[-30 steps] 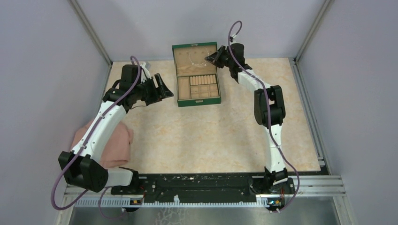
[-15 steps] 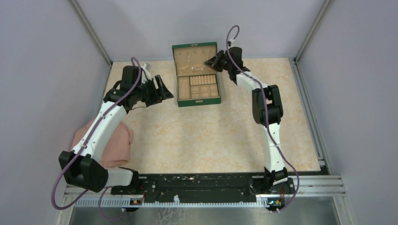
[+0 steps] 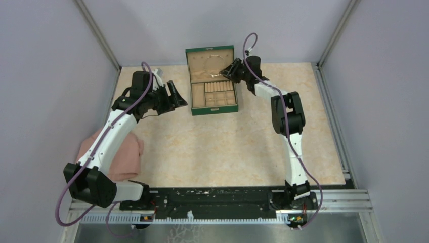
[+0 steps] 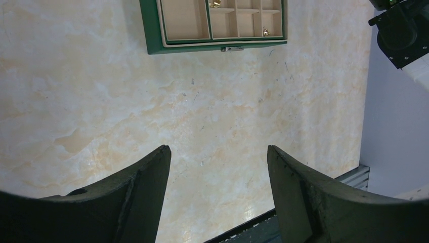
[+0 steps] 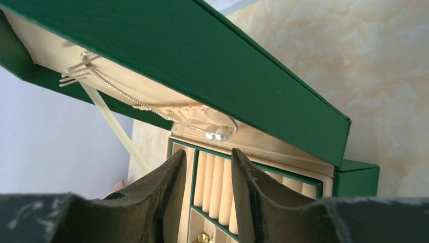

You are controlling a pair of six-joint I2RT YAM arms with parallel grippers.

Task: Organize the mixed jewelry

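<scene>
Jewelry: one chain (image 5: pixel 152 107) in lid (image 5: pixel 243 66), two gold pieces (image 4: pixel 265 33) below; left tool (image 4: pixel 218 150) gapes empty, right tool (image 5: pixel 208 152) barely parted.

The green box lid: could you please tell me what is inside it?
A thin silvery chain hangs inside the lid, from hooks down to a gathered pocket, ending in two beads. The pocket's contents are hidden.

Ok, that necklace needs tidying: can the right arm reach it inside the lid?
Probably yes: the right gripper sits open just short of the necklace, with nothing between them.
</scene>
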